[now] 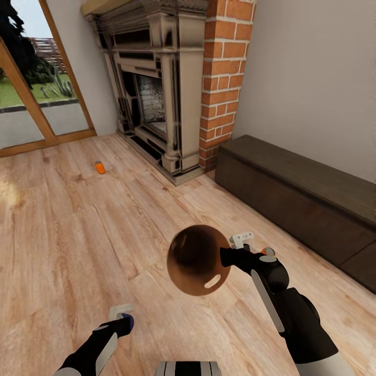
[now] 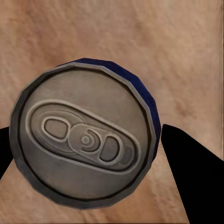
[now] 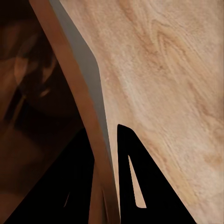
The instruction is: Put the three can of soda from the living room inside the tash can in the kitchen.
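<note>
My left gripper is shut on the mottled blue can of soda, low over the wood floor. In the left wrist view the can's grey top faces the camera between the two dark fingers. My right gripper is shut on the rim of the tash can, which hangs tilted with its tan-brown inside toward me. In the right wrist view that rim runs between the fingers. An orange can of soda stands on the floor before the fireplace. A small orange and grey thing peeks out beside my right wrist.
The ornate pale fireplace and the red brick chimney stand ahead. A long dark low bench runs along the right wall. A glass door with a wood frame is at the left.
</note>
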Robot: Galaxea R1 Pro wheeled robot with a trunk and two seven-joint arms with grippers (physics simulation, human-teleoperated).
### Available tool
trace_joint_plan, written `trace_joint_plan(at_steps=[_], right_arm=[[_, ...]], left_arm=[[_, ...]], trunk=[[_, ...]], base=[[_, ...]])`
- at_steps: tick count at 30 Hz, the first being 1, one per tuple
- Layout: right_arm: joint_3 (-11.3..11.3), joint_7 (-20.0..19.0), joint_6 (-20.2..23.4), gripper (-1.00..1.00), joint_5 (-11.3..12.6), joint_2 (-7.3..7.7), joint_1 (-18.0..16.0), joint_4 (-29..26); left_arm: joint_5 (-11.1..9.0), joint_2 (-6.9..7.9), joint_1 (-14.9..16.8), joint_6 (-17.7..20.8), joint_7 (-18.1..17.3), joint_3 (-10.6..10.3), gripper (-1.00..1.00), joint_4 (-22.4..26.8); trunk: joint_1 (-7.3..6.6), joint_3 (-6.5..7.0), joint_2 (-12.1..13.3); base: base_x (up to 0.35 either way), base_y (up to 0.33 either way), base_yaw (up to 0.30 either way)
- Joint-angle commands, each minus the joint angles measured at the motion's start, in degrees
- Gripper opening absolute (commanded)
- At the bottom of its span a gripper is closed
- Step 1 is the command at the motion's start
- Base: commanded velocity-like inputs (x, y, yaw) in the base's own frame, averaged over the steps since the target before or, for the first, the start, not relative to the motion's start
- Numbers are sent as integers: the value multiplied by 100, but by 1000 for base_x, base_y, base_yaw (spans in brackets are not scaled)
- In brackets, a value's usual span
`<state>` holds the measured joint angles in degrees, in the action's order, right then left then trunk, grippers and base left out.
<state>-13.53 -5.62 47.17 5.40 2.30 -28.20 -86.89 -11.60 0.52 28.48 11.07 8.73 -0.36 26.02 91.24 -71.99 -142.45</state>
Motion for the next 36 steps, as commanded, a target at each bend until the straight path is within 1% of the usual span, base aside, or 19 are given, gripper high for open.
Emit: trace_joint_plan(at_steps=[1,4,8,11,14,16,18,19,21,23,24,26,27,29,31,32,33,34,36], right_arm=[[-5,-24,4,-100,92,-1,-2,3],[-7,-26,8,-100,96,-1,3,12],[1,-62,15,-100,117,19,42,11],[9,-86,31,-100,129,50,78,-10],[18,-194,300,-100,139,94,182,-57],[22,-571,404,-100,120,145,218,-74],[18,-835,430,-100,104,235,239,-77],[18,-1096,447,-100,93,347,254,-79],[18,-1326,458,-100,87,460,263,-80],[15,-1651,466,-100,80,622,273,-82],[16,-1739,465,-100,80,678,275,-82],[13,-1797,463,-100,84,731,277,-80],[12,-1834,460,-100,87,778,278,-78],[11,-1857,457,-100,89,811,280,-76],[9,-1882,453,-100,87,845,282,-75],[9,-1886,453,-100,86,850,281,-73],[9,-1892,452,-100,85,868,282,-69],[9,-1895,451,-100,85,878,283,-67],[9,-1897,451,-100,84,884,283,-65]], left_arm=[[0,0,0,3,-20,1,-100,-1],[-2,0,1,25,-38,-3,-100,6],[-16,22,13,334,-130,-16,-100,100],[-17,36,15,435,-226,-21,-100,176],[-17,52,14,773,-351,-31,-100,422],[-13,63,4,1029,-436,-67,-100,712],[-12,69,-3,1150,-504,-93,-100,881],[-11,73,-8,1258,-587,-110,-100,1054],[-10,77,-12,1359,-675,-121,-100,1229],[-9,120,-22,1551,-890,-132,-100,1571],[-9,165,-29,1652,-1004,-135,-100,1734],[-6,219,-34,1758,-1122,-137,-100,1907],[-4,293,-40,1861,-1231,-138,-100,2093],[-2,399,-52,1961,-1331,-139,-100,2297],[-9,630,-80,2152,-1488,-134,-100,2734],[-11,683,-85,2187,-1520,-134,-100,2836],[-17,857,-111,2288,-1604,-133,-100,3103],[-29,965,-155,2379,-1650,-129,-100,3271],[-37,1038,-235,2471,-1687,-125,-100,3459]], trunk=[[-23,19,41],[-89,73,162],[-177,145,322],[-243,198,442],[-308,252,563],[-352,288,643],[-396,324,723],[-418,342,763],[-462,378,843],[-506,414,924],[-528,432,964],[-572,468,1044],[-594,486,1084],[-638,522,1164],[-682,557,1245],[-704,575,1285],[-726,593,1325],[-748,611,1365],[-792,647,1445]], base=[[0,0,0],[0,0,0],[0,0,0],[0,0,0],[0,0,0],[0,0,0],[0,0,0],[0,0,0],[0,0,0],[0,0,0],[0,0,0],[0,0,0],[0,0,0],[0,0,0],[0,0,0],[0,0,0],[0,0,0],[0,0,0],[0,0,0]])
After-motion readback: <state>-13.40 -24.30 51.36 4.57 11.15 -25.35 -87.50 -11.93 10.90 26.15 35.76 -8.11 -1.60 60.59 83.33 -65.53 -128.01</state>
